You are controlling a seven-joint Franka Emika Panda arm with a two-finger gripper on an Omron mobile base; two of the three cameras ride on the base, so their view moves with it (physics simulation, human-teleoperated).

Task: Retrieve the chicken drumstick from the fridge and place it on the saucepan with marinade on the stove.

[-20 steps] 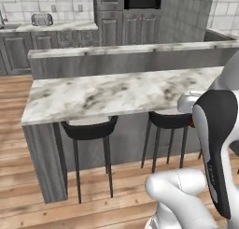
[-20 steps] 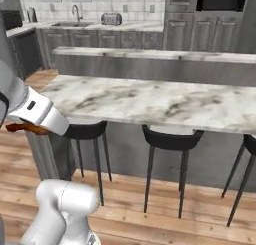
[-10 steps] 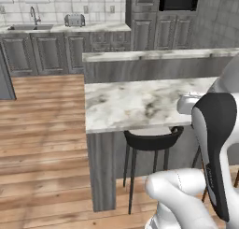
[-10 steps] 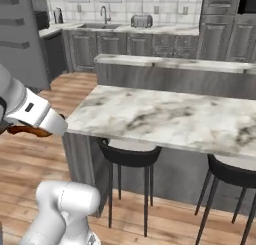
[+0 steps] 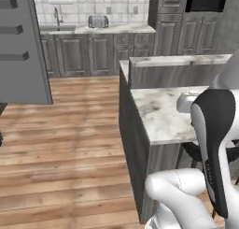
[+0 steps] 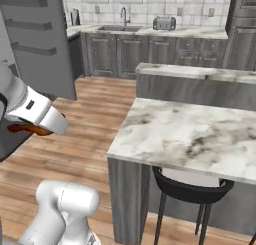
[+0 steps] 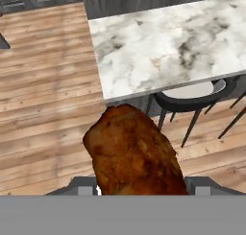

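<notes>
The end effector (image 7: 141,191) is clenched around the glossy brown chicken drumstick (image 7: 133,155), which juts up from the bottom centre of the hand view between its fingers; the white marbled stone desk (image 7: 173,47) spreads across the upper right, above a black round stool (image 7: 192,97).

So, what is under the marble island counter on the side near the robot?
Under the marble island counter stands a black stool with thin dark legs; its pale seat tucks under the overhang. More stools stand further along.

A marble-topped table (image 6: 190,134) stands on the wooden floor (image 5: 70,144), with a black stool (image 6: 192,189) tucked under its edge.
</notes>
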